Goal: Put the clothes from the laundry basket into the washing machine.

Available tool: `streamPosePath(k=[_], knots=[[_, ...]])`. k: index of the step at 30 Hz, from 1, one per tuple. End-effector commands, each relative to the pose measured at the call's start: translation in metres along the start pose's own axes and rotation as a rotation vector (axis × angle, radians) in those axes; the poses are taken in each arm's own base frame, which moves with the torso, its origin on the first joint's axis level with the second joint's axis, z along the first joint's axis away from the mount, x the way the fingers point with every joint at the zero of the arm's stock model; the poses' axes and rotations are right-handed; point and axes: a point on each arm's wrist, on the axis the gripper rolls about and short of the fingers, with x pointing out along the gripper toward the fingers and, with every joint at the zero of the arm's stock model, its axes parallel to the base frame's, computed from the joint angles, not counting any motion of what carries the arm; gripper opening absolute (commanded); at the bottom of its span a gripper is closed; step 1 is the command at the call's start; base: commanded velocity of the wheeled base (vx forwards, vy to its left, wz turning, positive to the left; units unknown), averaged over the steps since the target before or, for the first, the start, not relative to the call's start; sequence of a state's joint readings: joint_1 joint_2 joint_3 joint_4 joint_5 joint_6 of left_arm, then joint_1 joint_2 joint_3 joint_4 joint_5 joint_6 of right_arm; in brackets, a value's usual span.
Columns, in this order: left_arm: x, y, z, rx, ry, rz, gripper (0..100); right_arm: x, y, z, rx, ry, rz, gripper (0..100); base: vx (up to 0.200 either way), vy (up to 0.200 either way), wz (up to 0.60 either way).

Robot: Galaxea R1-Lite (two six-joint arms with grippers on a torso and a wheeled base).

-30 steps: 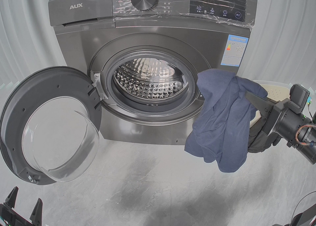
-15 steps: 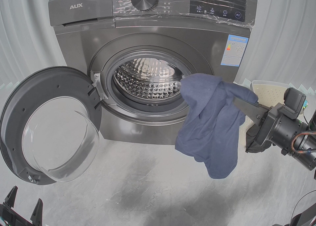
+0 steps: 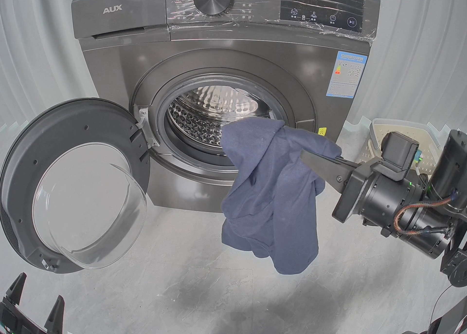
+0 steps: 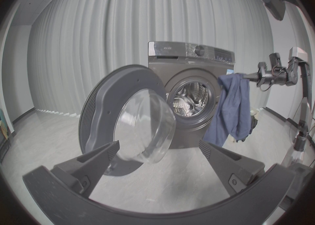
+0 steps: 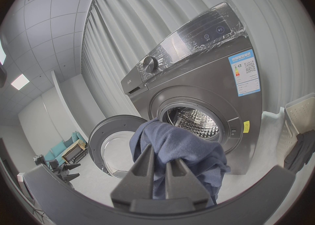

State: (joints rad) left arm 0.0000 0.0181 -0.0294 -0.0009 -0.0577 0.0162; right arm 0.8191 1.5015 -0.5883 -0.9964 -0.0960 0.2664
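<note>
At 7 o'clock in the head view, the left gripper (image 3: 40,290) starts to move with its fingers apart. The round grey glass-bowled door (image 3: 73,184) stands open at 9 o'clock of the grey front-loading washing machine (image 3: 121,57). The dark blue cloth garment (image 3: 272,189) hangs before the steel drum (image 3: 204,120), at its 4 o'clock edge, pinched tight by the right gripper (image 3: 311,159). The white perforated plastic laundry basket (image 3: 389,128) sits at 3 o'clock.

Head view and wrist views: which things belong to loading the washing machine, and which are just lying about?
Job: blue garment; right gripper shut on it; washing machine, door open; laundry basket; dark garment draped over its rim.
Lying about: curtain; teal sofa.
</note>
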Motion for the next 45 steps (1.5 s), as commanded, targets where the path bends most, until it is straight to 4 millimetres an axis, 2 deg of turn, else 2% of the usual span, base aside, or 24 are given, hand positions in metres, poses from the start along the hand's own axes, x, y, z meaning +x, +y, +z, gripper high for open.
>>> streamPosePath(k=[1,3,5,7,11,19,31,45], knots=[[-0.016,-0.004,0.059,0.004,-0.177,-0.15,100,0.019,0.006,-0.006,0.022,0.01,0.012,0,0.0,0.0,0.0],[-0.007,-0.006,0.072,0.004,-0.118,-0.283,100,0.027,0.012,-0.005,0.035,0.003,0.029,0,0.0,0.0,0.0],[0.004,-0.006,0.077,-0.007,-0.058,-0.348,100,0.031,0.013,-0.006,0.037,0.004,0.032,0,0.0,0.0,0.0],[0.021,-0.006,0.078,-0.024,0.039,-0.403,100,0.035,0.014,-0.006,0.036,-0.002,0.033,0,0.0,0.0,0.0],[0.057,-0.006,0.089,-0.026,0.114,-0.486,100,0.045,0.015,-0.009,0.037,-0.028,0.042,0,0.0,0.0,0.0],[0.121,-0.017,0.091,-0.034,0.204,-0.617,100,0.062,0.019,-0.002,0.043,-0.076,0.059,0,0.0,0.0,0.0],[0.182,-0.044,0.087,-0.042,0.28,-0.743,100,0.07,0.021,-0.001,0.044,-0.089,0.057,0,0.0,0.0,0.0],[0.232,-0.072,0.089,-0.05,0.328,-0.815,100,0.07,0.023,0.0,0.045,-0.093,0.064,0,0.0,0.0,0.0]])
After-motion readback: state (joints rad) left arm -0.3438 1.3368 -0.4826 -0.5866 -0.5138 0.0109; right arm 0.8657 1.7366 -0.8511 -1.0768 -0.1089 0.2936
